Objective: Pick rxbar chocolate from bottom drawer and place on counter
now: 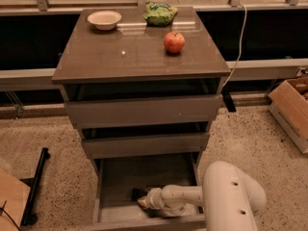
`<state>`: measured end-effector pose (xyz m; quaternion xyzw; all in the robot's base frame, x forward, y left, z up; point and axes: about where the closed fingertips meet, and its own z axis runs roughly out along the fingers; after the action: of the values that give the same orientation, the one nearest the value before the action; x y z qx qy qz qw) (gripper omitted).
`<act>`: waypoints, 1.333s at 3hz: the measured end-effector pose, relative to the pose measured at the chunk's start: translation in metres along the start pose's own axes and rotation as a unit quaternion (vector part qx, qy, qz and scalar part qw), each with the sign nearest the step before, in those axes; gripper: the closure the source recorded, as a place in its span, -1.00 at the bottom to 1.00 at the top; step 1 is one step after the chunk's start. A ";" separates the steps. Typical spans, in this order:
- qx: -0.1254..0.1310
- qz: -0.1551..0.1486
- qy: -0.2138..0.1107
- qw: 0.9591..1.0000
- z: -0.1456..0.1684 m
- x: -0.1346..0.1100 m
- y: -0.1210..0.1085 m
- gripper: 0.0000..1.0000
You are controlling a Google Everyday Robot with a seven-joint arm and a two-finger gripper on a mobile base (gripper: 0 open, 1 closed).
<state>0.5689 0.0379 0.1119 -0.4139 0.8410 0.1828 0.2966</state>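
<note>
Near the front edge of the drawer (120,177) the gripper (146,201) is at the rxbar (138,193); its hold cannot be told. The bar seems light, thin and slick, so it is best pinched across its width.

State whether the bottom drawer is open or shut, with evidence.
Open. The bottom drawer is pulled out, its grey floor exposed, with the gripper inside it by the rxbar chocolate.

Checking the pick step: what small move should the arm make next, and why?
Probably settle the gripper onto the rxbar chocolate and grip it: the gripper sits inside the open bottom drawer right beside the bar, which lies on the drawer floor.
</note>
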 end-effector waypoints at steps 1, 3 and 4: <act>0.007 0.002 -0.027 1.000 -0.013 -0.013 -0.002 0.99; -0.020 0.016 -0.145 0.989 -0.104 -0.070 -0.023 1.00; -0.065 0.030 -0.174 0.982 -0.178 -0.085 -0.024 1.00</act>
<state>0.5670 -0.0250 0.3004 -0.3690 0.7750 0.3149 0.4051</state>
